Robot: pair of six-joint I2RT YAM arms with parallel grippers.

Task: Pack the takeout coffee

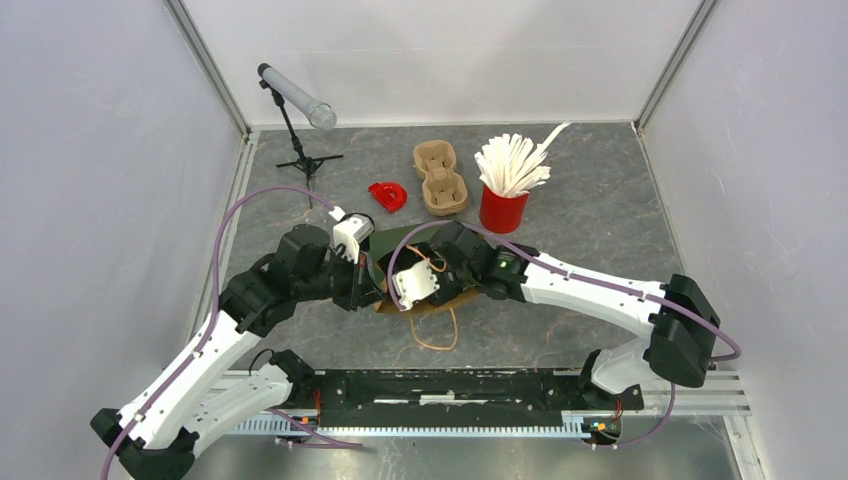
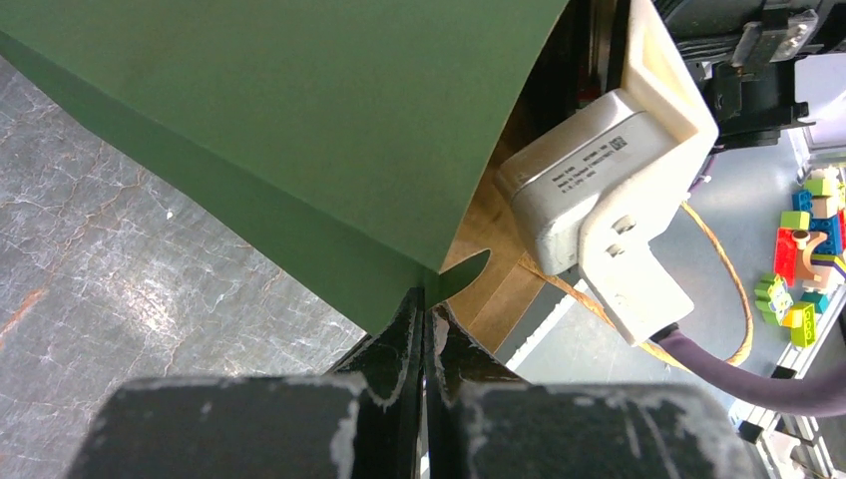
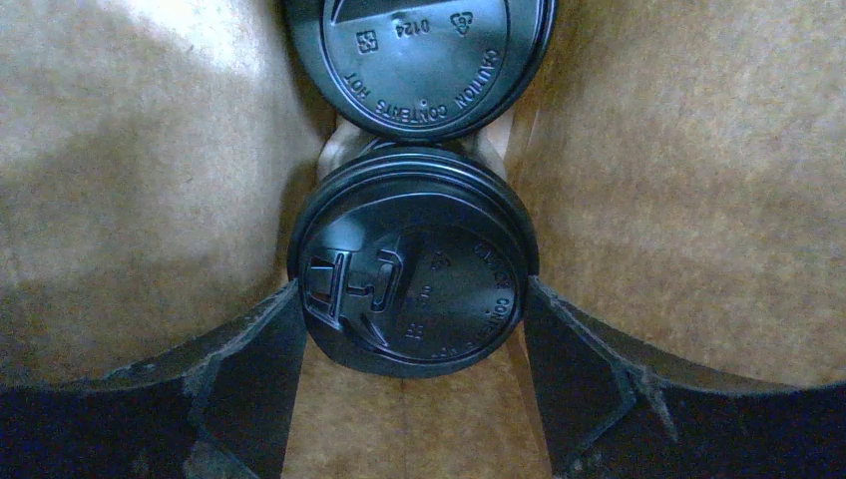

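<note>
I work in a robotics lab, inside a small test cell. Plain white panels held in aluminium posts wall off the left, far and right sides of my grey stone-patterned bench. My left arm and right arm are bolted to a metal rail at the near edge, trailing purple cables. A grey tube on a small black tripod stands at the far left. Beyond the bench, my left wrist view catches a heap of toy bricks.

The upper black lid reads "CAUTION CONTENTS HOT" and "0124".
</note>
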